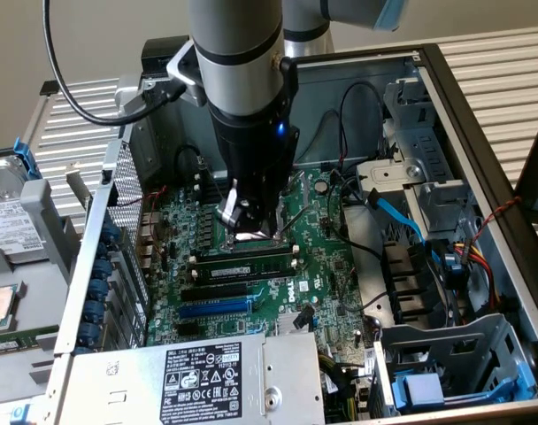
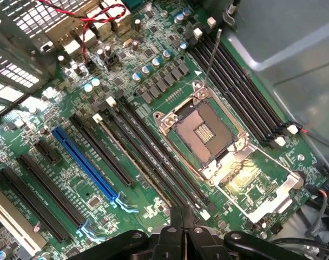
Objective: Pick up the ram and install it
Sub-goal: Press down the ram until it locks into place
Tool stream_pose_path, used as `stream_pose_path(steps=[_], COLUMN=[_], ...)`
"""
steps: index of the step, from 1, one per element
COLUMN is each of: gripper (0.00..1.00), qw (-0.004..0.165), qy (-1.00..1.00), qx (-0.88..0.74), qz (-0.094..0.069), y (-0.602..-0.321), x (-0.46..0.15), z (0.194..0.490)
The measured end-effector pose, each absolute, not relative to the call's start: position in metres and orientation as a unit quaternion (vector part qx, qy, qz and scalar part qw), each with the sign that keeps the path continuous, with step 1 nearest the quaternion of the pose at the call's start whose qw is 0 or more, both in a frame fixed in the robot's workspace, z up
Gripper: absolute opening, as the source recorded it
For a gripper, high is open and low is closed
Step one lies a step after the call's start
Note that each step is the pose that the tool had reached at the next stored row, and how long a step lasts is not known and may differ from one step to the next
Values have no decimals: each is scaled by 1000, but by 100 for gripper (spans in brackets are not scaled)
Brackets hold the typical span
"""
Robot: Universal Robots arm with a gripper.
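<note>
The ram (image 1: 244, 263), a long green stick with dark chips, stands on edge in a black memory slot on the motherboard (image 1: 326, 266), just in front of the CPU socket (image 1: 251, 237). My gripper (image 1: 244, 221) hangs a little above the socket, just behind the ram and apart from it. In the wrist view my gripper (image 2: 181, 219) is shut with nothing between its fingers. It looks down on the open CPU socket (image 2: 203, 132) and the row of black slots. A thin brownish edge (image 2: 133, 161) in one slot looks like the ram seen from above.
The motherboard lies in an open computer case (image 1: 481, 159). A blue slot (image 1: 213, 308) (image 2: 82, 161) lies beside the black ones. The power supply (image 1: 198, 376) is at the front. The drive cage (image 1: 428, 177) with blue and black cables stands at the exterior view's right.
</note>
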State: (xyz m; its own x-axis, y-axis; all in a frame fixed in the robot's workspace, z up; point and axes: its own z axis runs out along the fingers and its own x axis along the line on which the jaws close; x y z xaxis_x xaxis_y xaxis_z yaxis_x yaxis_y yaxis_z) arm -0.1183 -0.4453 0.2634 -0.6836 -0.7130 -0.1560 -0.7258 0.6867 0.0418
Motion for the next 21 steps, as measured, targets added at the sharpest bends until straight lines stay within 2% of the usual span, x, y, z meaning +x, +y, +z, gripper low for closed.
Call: stream_pose_path(steps=[15, 21], gripper=[11, 11], qw=[70, 73], qy=[961, 969], qx=[-265, -231], qz=[41, 45], y=[-445, -445], x=[-118, -119], z=[259, 259])
